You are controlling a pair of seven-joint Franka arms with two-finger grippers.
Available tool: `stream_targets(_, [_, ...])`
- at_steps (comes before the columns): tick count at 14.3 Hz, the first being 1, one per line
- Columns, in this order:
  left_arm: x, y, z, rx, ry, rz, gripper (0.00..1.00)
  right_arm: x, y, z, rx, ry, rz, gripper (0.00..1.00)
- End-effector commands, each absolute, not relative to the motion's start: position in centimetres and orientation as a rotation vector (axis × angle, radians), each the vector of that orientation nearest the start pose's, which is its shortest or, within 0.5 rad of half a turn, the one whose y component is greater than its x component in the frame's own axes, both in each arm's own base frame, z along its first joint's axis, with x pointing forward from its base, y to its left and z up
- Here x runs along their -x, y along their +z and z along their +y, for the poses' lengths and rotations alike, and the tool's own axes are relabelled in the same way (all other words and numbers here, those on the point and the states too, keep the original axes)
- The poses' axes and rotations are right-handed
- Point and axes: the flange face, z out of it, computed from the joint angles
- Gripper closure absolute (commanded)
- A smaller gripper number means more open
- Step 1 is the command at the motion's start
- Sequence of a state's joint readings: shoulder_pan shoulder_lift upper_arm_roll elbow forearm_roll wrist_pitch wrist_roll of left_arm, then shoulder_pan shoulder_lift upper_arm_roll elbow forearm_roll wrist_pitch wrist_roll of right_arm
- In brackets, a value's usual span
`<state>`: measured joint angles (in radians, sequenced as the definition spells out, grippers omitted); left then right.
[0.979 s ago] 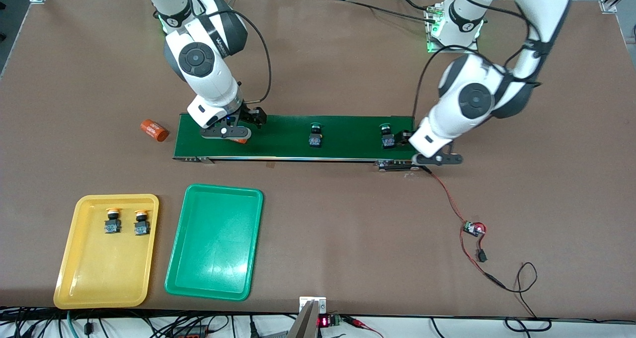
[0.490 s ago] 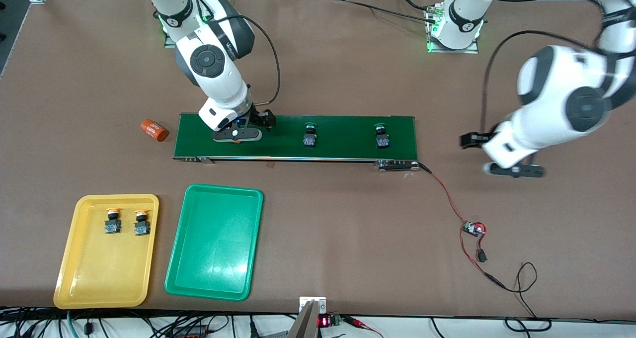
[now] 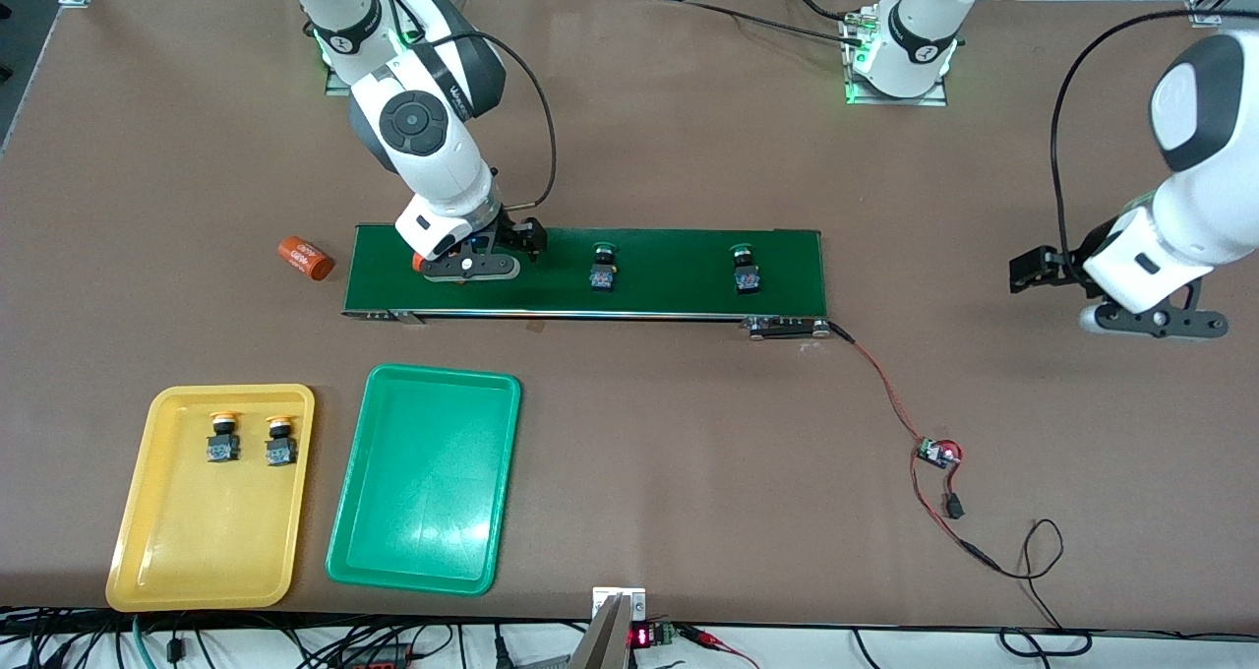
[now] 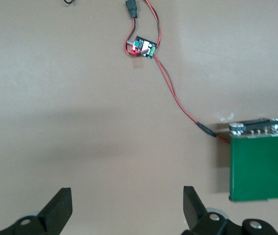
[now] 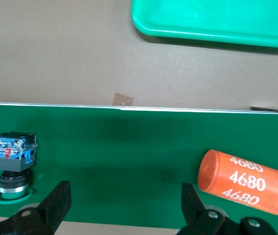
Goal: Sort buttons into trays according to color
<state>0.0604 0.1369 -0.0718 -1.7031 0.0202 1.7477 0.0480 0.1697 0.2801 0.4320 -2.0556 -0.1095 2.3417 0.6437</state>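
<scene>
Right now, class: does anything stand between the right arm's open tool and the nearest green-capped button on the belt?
No. An orange cylinder with white numerals lies on the dark-green conveyor belt right beneath the right tool. The nearest green-capped push-button stands farther along the belt, toward the left arm's end, with bare belt between.

The right gripper (image 3: 470,266) hangs over the conveyor belt (image 3: 669,290), at the belt's end toward the right arm's side, its fingers apart. A numbered cylinder (image 5: 245,182) lies on the belt just beside one fingertip. One button (image 3: 602,267) stands on the belt near these jaws; a second button (image 3: 745,268) stands on the belt toward the left arm's end. Another cylinder (image 3: 305,258) lies on the table (image 3: 689,118), off the belt's end. The left gripper (image 3: 1151,321), its fingers apart, hangs over bare table, well apart from the belt. Two trays (image 3: 490,551) lie side by side, nearer to the front camera than the belt. Two buttons (image 3: 223,438) stand in the tray (image 3: 148,580) at the right arm's end.
</scene>
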Motion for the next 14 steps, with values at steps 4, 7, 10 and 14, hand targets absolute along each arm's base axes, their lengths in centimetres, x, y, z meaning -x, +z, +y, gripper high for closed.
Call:
stream_targets(4, [-56.4, 60.3, -1.4, 3.14, 0.0, 0.121, 0.0, -49.3, 31.3, 33.2, 3.1, -0.016, -0.007, 0.0])
stream_targets(7, [-55.1, 64.3, -3.6, 3.157, 0.02, 0.179, 0.0, -49.2, 31.1, 33.1, 3.105, -0.007, -0.007, 0.0])
stream_targets(10, [-53.6, 65.6, -4.4, 3.208, 0.033, 0.188, 0.0, -49.2, 31.1, 33.2, 3.103, -0.011, -0.009, 0.0])
stream_targets(14, [-53.8, 64.8, -4.6, 3.226, 0.086, 0.009, 0.0, -49.2, 30.9, 33.3, 3.102, -0.004, -0.005, 0.0])
